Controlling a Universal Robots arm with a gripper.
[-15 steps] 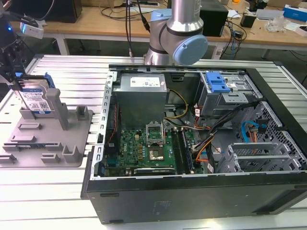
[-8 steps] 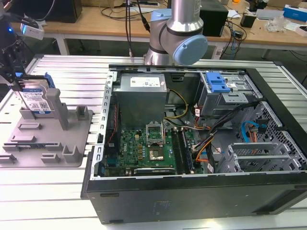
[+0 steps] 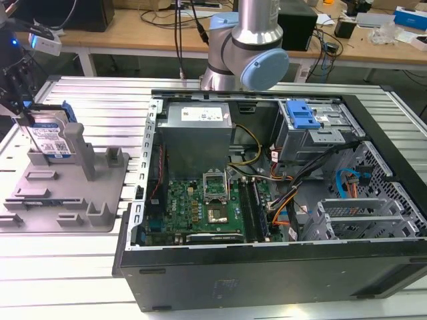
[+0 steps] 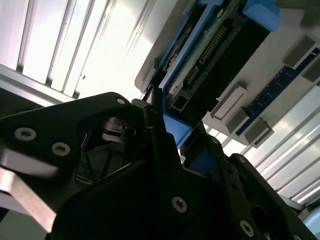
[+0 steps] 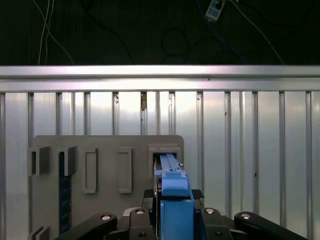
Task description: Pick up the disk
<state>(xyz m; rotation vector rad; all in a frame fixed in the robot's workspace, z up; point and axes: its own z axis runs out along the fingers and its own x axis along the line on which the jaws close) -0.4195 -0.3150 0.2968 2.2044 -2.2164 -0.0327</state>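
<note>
silver disk [image 3: 48,137] upright, blue rails, labelled.

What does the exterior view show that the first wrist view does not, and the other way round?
Exterior view alone: the open computer case, the arm, and the disk's labelled face, standing upright at the exterior view's left. First wrist view alone: the disk edge-on along its blue rail, with the gripper closed around it. Both share the grey holder plate and the ribbed metal table.
</note>
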